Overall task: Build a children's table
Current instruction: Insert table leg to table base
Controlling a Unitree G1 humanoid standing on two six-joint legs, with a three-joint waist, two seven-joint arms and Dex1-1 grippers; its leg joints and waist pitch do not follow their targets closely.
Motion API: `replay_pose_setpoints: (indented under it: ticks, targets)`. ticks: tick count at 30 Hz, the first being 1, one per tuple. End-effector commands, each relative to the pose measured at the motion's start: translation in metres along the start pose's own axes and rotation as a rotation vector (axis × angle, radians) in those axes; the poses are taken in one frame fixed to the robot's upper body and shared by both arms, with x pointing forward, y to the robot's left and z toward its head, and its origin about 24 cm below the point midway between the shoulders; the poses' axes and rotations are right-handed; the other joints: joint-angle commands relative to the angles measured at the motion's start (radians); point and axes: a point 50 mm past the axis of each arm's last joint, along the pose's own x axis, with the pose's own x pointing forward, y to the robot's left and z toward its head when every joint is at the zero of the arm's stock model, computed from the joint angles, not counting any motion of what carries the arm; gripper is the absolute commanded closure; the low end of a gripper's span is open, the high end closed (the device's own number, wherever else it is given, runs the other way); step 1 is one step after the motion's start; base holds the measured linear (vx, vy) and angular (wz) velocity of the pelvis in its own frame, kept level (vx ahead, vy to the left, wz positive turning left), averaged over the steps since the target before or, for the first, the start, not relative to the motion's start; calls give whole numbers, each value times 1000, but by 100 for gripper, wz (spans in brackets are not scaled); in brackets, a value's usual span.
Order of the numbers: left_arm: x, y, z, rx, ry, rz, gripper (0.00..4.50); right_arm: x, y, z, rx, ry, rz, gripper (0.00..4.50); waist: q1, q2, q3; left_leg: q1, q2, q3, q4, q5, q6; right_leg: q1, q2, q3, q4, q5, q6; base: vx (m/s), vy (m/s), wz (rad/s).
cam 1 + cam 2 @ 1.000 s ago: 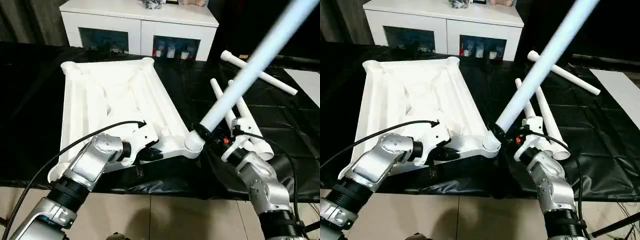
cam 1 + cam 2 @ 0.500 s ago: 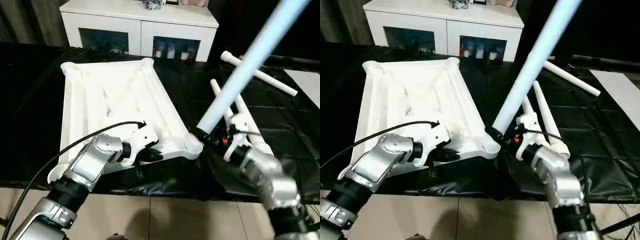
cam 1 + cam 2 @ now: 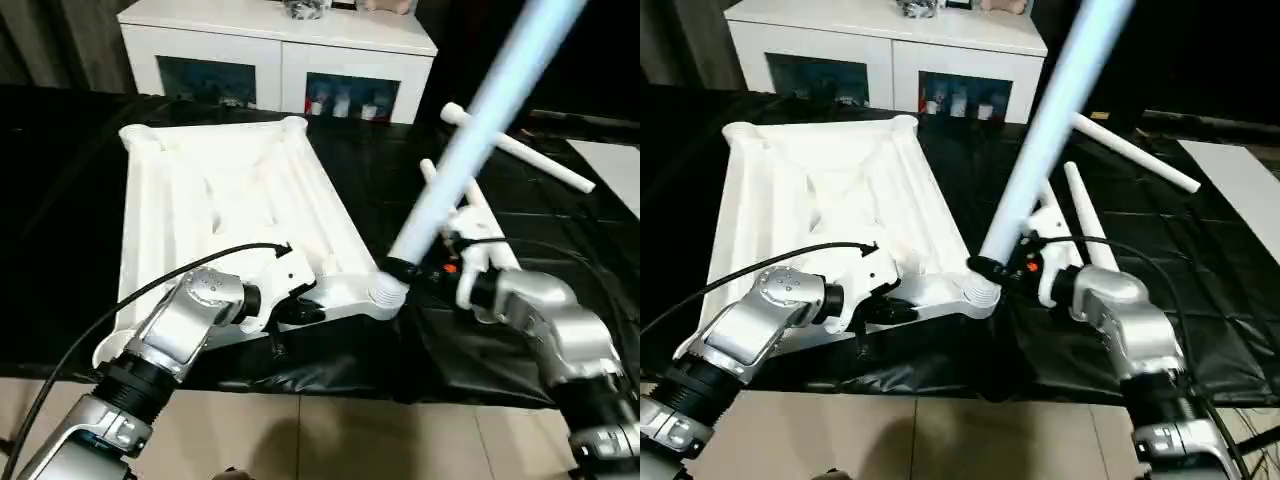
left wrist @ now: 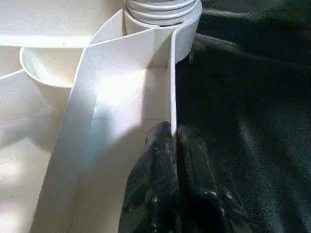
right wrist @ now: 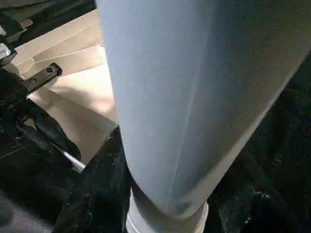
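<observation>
The children's table top (image 3: 230,190) lies upside down on the black cloth, ribbed underside up. My left gripper (image 4: 174,128) is shut on its thin near rim wall, close to the near right corner. At that corner a white leg (image 3: 470,150) stands tilted up and to the right, and its threaded end (image 3: 385,292) sits at the corner socket (image 4: 163,7). My right gripper (image 3: 405,270) is shut around the leg just above the threads. The same leg (image 5: 184,97) passes close in front of the right wrist camera.
Three more white legs (image 3: 520,150) lie on the cloth to the right, partly behind my right arm. A white cabinet (image 3: 280,60) with glass-fronted doors stands behind the table. A flat white board (image 3: 615,165) shows at the right edge. Floor tiles (image 3: 330,440) lie below the table's front edge.
The held leg has tipped more upright, its top swinging left while its threaded end stays at the corner. My right forearm has turned. The left arm has not moved.
</observation>
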Motion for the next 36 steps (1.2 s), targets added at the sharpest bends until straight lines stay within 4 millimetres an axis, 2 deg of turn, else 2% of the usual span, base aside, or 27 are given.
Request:
replay_pose_setpoints:
  ticks: [1, 4, 6, 9, 13, 16, 18, 19, 20, 22, 23, 24, 25, 26, 27, 32, 34, 35, 36]
  targets:
    - [-3, 6, 19, 63, -55, 20, 450, 4, 4, -38, 74, 179, 4, 266, -8, 11, -37, 23, 65, -47, -97, -504, -61, 4, -89, 42, -104, -606, -118, 0, 0, 0]
    - [-3, 5, 20, 63, -55, 8, 450, 9, 5, -29, 92, 170, 53, 266, -18, 10, -36, 26, 63, -49, -95, -529, -62, -2, -89, 39, -109, -634, -110, 0, 0, 0]
    - [-3, 4, 20, 63, -53, -5, 450, 9, 5, -30, 104, 186, 73, 266, -19, 11, -36, 24, 64, -50, -95, -519, -58, 1, -90, 40, -110, -634, -111, 0, 0, 0]
    - [-3, 4, 20, 65, -50, -9, 450, 9, 4, -32, 131, 212, 98, 266, -18, 13, -38, 24, 67, -47, -98, -504, -58, 1, -88, 43, -104, -580, -130, 0, 0, 0]
    - [-5, 2, 18, 69, -44, -17, 450, 8, -5, -31, 155, 234, 59, 266, -15, 15, -41, 23, 69, -41, -99, -475, -62, 4, -85, 47, -90, -462, -180, 0, 0, 0]
    - [-5, 2, 18, 69, -42, -19, 450, 9, -8, -29, 161, 216, 40, 266, -12, 15, -43, 22, 69, -38, -100, -451, -63, 8, -84, 48, -85, -413, -196, 0, 0, 0]
    - [-6, 2, 17, 77, -31, -28, 450, 11, -10, -27, 157, 216, 33, 266, -13, 20, -43, 20, 68, -38, -100, -447, -65, 11, -84, 48, -83, -403, -204, 0, 0, 0]
    - [-6, 1, 16, 80, -28, -30, 450, 12, -10, -27, 155, 218, 37, 266, -13, 19, -43, 19, 68, -38, -101, -447, -65, 12, -84, 48, -84, -404, -203, 0, 0, 0]
    - [-6, 1, 17, 85, -26, -33, 450, 14, -7, -25, 147, 225, 71, 266, -11, 22, -42, 23, 67, -38, -100, -455, -66, 10, -85, 48, -85, -417, -200, 0, 0, 0]
    - [-5, 1, 17, 86, -27, -31, 450, 15, -5, -24, 133, 243, 104, 266, -13, 20, -41, 22, 68, -39, -100, -464, -67, 11, -85, 47, -87, -439, -193, 0, 0, 0]
    - [-5, 1, 18, 86, -28, -30, 450, 15, -5, -24, 130, 247, 108, 266, -14, 13, -41, 21, 68, -39, -101, -463, -65, 12, -84, 46, -87, -444, -191, 0, 0, 0]
    - [-5, 2, 18, 87, -28, -19, 450, 14, -5, -24, 122, 247, 105, 266, -12, 17, -41, 22, 69, -39, -100, -458, -64, 11, -86, 48, -87, -447, -190, 0, 0, 0]
    - [-5, 2, 18, 87, -28, -16, 450, 14, -5, -24, 122, 246, 103, 266, -12, 14, -41, 22, 69, -39, -100, -455, -63, 10, -86, 48, -87, -447, -190, 0, 0, 0]
    - [-5, 3, 18, 89, -27, -4, 450, 14, -6, -24, 121, 234, 94, 266, -11, 16, -41, 23, 69, -39, -100, -454, -63, 10, -86, 48, -87, -446, -190, 0, 0, 0]
    - [-6, 5, 17, 90, -23, 23, 450, 12, -9, -19, 106, 164, 48, 266, -10, 13, -41, 23, 70, -38, -101, -451, -63, 9, -87, 48, -88, -443, -188, 0, 0, 0]
    - [-12, 11, 9, 121, -4, 85, 450, 4, -17, 19, 133, -111, -21, 266, -8, 16, -45, 21, 70, -40, -102, -439, -61, 12, -87, 48, -86, -429, -182, 0, 0, 0]
    - [-15, 14, 7, 118, -3, 110, 450, -1, -17, 32, 142, -187, -21, 266, -7, 17, -51, 11, 69, -36, -100, -357, -47, 21, -85, 48, -75, -334, -201, 0, 0, 0]
    - [-17, 16, 6, 121, -4, 120, 450, -4, -16, 40, 146, -230, -18, 266, -6, 21, -53, 9, 69, -34, -99, -332, -42, 23, -84, 49, -71, -301, -206, 0, 0, 0]
    - [-20, 19, 6, 125, -3, 130, 450, -8, -16, 49, 139, -271, -22, 266, -3, 20, -57, 9, 68, -29, -95, -282, -29, 24, -82, 48, -65, -241, -216, 0, 0, 0]
